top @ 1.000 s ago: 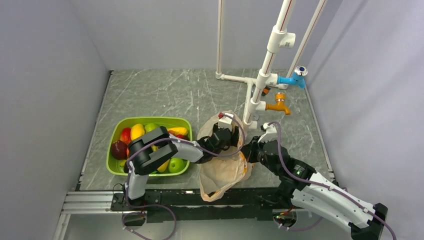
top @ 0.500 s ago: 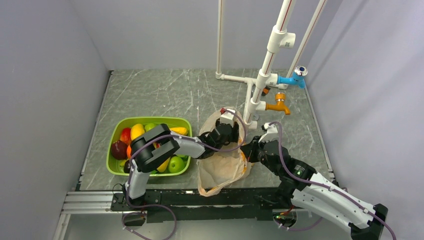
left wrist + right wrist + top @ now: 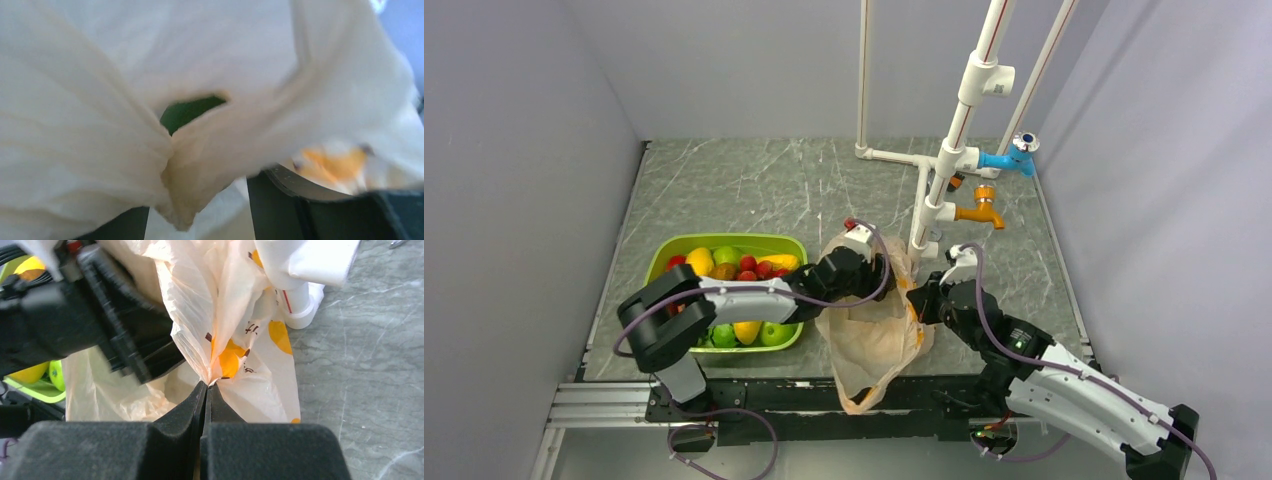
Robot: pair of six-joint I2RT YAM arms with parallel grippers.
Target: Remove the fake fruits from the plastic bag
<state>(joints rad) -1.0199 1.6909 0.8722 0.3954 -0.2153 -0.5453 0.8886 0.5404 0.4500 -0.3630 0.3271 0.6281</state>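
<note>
the right end effector (image 3: pixel 205 386) is clenched on a thin fold of the plastic bag (image 3: pixel 876 335) near its mouth. that pinch holds film only, so a hard pull from the other arm could tear it or slide it free, and the bag would slump onto the surface (image 3: pixel 754 185). the left end effector (image 3: pixel 872 270) sits at the bag's mouth. its fingers (image 3: pixel 272 212) stand apart with film bunched between them, and i cannot tell whether they hold anything. if they close here they may catch plastic instead of fruit, and a lift would then drag the whole bag along. the white pipe stand (image 3: pixel 300 307) is just behind the bag, so loose film could snag on it.

the bag hangs between the two arms, its tail over the near edge. of the fake fruits (image 3: pixel 192 111) a dark green patch shows, through a gap in the film, and only in the left wrist view. the overhead and right wrist views show the green tub (image 3: pixel 656 265) just left of the bag, with coloured fruits (image 3: pixel 746 268) lying in it.
</note>
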